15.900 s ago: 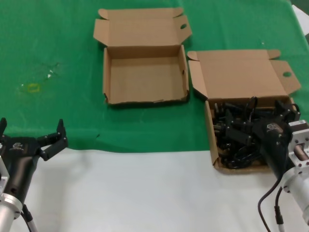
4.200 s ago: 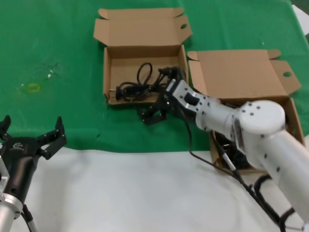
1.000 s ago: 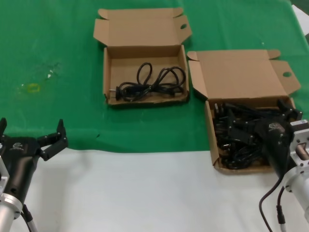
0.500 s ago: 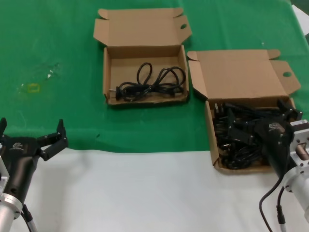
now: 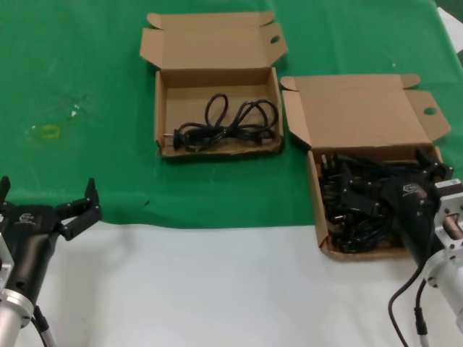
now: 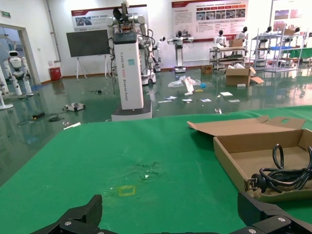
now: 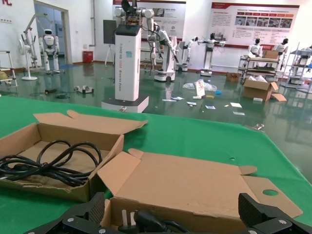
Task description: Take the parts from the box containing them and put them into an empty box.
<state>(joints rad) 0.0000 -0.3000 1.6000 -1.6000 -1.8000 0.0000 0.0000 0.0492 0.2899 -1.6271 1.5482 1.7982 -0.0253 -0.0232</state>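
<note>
no readable text, wall posters (image 7: 253,22) and end effector logos illegible

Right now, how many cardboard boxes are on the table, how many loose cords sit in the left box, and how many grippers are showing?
Cardboard boxes: 2, the left box and the full box.
Cords in the left box: 1, the single cord.
Grippers: 2, the left gripper and the right gripper, both open.
Total: 5.

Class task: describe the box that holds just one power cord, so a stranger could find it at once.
On the green cloth stand two open cardboard boxes. Take the box farther from the robot, to the left of the other box. It holds a single looped black cord, while its neighbour is crammed with tangled cords.
</note>
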